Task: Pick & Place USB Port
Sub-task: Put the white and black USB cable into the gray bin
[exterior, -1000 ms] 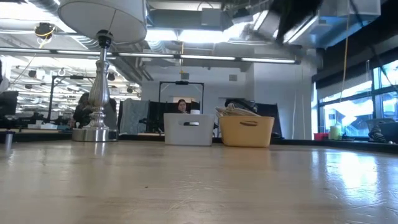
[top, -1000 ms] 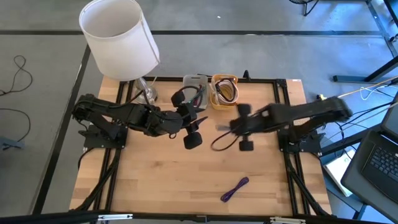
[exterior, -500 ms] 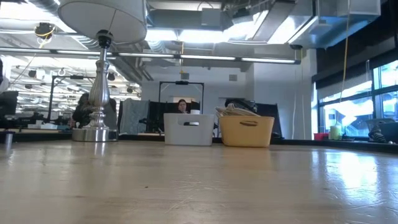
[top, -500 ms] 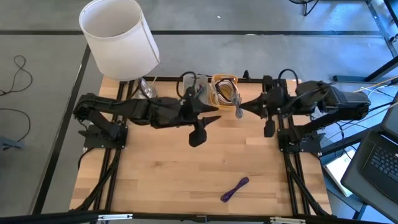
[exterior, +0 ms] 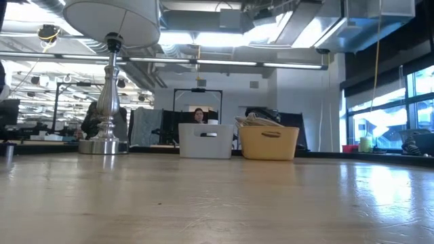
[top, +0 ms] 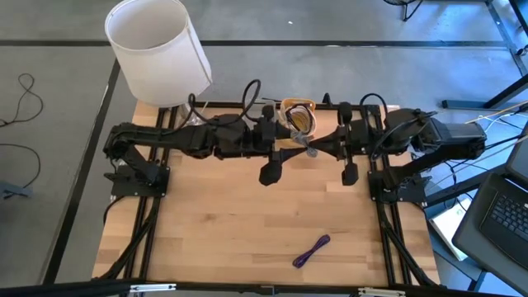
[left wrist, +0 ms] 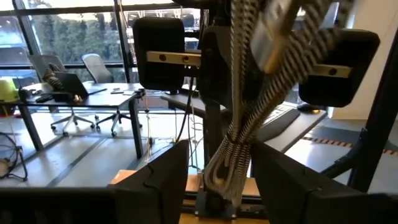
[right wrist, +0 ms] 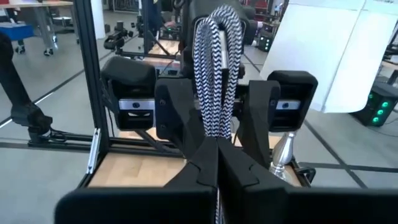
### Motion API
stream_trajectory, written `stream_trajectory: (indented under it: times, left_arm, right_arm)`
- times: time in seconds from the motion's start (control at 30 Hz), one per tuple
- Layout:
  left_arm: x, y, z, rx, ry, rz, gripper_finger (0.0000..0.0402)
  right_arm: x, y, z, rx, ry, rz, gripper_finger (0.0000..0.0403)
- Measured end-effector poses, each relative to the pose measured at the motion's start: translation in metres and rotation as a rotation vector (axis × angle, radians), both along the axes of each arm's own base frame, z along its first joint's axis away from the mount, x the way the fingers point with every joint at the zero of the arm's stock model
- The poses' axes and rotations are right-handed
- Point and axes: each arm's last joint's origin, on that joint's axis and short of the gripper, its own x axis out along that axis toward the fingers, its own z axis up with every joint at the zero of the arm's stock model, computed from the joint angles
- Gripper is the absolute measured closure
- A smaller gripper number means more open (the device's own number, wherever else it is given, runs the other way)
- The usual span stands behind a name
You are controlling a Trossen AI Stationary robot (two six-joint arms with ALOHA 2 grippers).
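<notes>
Behind both grippers stand lamp (top: 157,49), grey bin (exterior: 205,140) and yellow basket (exterior: 268,143).

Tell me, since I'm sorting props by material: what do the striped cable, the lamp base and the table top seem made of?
The black-and-white zigzag-striped cable looks braided fabric over wire: a woven, matte pattern shows. The silver lamp base looks like polished metal, since it mirrors the room lights. The light-brown plank table top appears to be varnished wood, with visible grain, board seams and a soft sheen.
</notes>
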Motion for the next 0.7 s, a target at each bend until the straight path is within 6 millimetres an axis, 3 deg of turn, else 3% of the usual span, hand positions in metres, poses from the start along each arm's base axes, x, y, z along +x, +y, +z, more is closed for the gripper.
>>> stream_trajectory:
  times: [0.5, 0.6, 0.7]
  left_arm:
    - [0.001, 0.005, 0.000, 0.001, 0.000, -0.098, 0.0238]
    - [0.001, 0.005, 0.000, 0.012, 0.003, -0.082, 0.0263]
    - [0.001, 0.004, 0.000, 0.035, 0.005, -0.089, 0.0323]
  right_arm:
    - [0.010, 0.001, 0.000, -0.064, -0.028, 0.005, 0.0403]
    - [0.013, 0.002, -0.001, -0.066, -0.028, 0.012, 0.0403]
    - [0.014, 0.002, -0.001, -0.066, -0.029, 0.016, 0.0403]
